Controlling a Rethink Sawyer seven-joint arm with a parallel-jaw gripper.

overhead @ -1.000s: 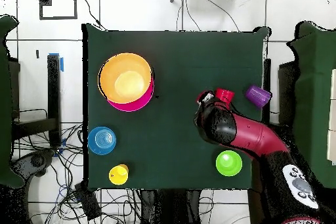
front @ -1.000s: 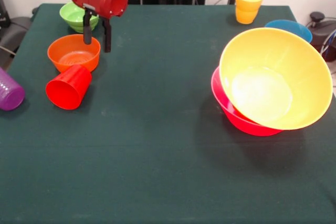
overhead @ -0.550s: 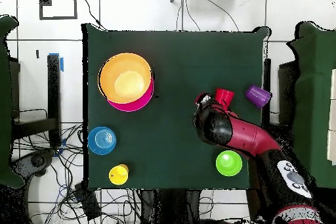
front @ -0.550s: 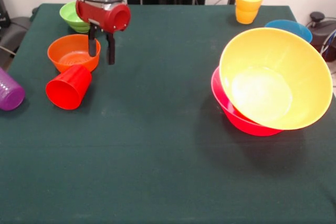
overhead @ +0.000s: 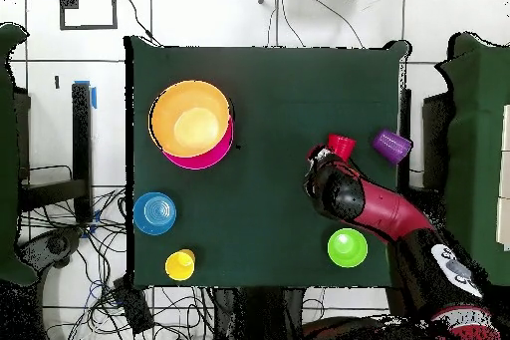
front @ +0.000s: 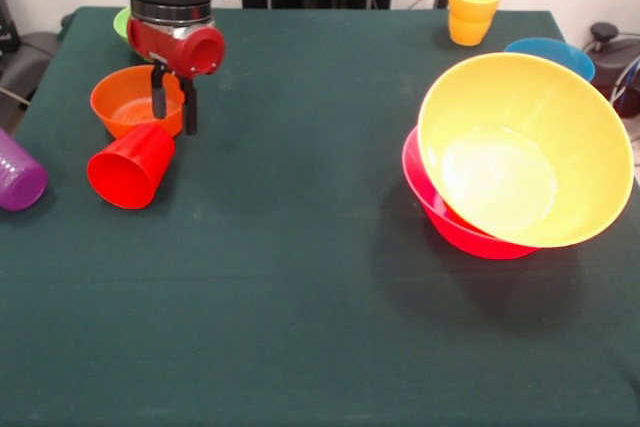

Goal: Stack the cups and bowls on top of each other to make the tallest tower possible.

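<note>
Hovering beside the tipped red cup, in front of the small glossy orange plastic bowl [front: 140,99] at the table's edge, red-and-black gripper [front: 173,111] with fingers apart, both black fingers outside the bowl, only lining up with its rim in the front view. Judged as the approach to the red cup, not yet closed.

Lying on its side just in front of that bowl: small red tapered plastic cup [front: 131,166], mouth toward the camera, close enough to be nudged by a careless descent. Further along the same edge, purple translucent cup [front: 18,176], also tipped over. Behind the gripper, mostly hidden in the front view, small green bowl [overhead: 347,247].

Well apart across the dark green table [front: 300,277]: large yellow-orange bowl [front: 525,150] tilted inside the large pink bowl [front: 450,217], forming the tower so far. Beyond it, small blue bowl [front: 552,53] and an orange-yellow cup stack [front: 472,9].

For a good grasp: lower straight down with the wall centred between the fingers, close firmly on the thin rim, lift clear before travelling. Slippery glossy plastic likely to swing or slide if pinched too near the edge. Tilted yellow bowl worth levelling, or aiming for its lowest point, when placing.
</note>
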